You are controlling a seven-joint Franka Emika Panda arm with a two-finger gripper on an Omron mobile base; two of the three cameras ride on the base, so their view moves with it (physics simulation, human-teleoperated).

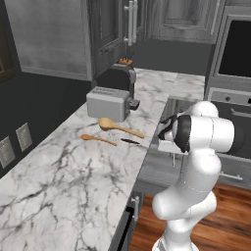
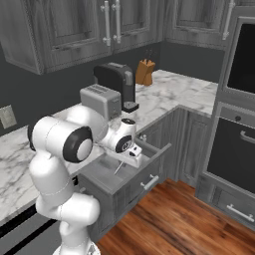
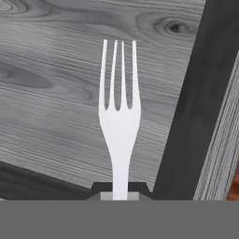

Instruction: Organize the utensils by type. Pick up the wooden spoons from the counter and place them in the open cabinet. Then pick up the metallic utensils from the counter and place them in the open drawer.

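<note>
While the gripper [image 2: 133, 155] hangs over the open drawer [image 2: 124, 177] with its jaws clamped on the handle of a metal fork [image 3: 119, 116], the tines point sideways above the grey wood-grain floor of the drawer, and the main risk lies in the release; if the jaws part while the fork is held roughly level, it may bounce or tip against the drawer's dark wall, and should the hand drift toward the front panel it could drop outside onto the wooden floor [image 2: 174, 219]; the thin handle might also slip or twist in the pinch. Both wooden spoons [image 1: 117, 128] lie on the counter [image 1: 73, 181] just in front of the toaster [image 1: 109, 103], well apart from the drawer, with a small dark utensil [image 1: 130, 141] beside them, so most of the sorting looks undone. The open cabinet cannot be picked out with certainty; the finger tips are mostly cut off in the hand view, and the fork reads as a thin pale sliver in the right base view.
</note>
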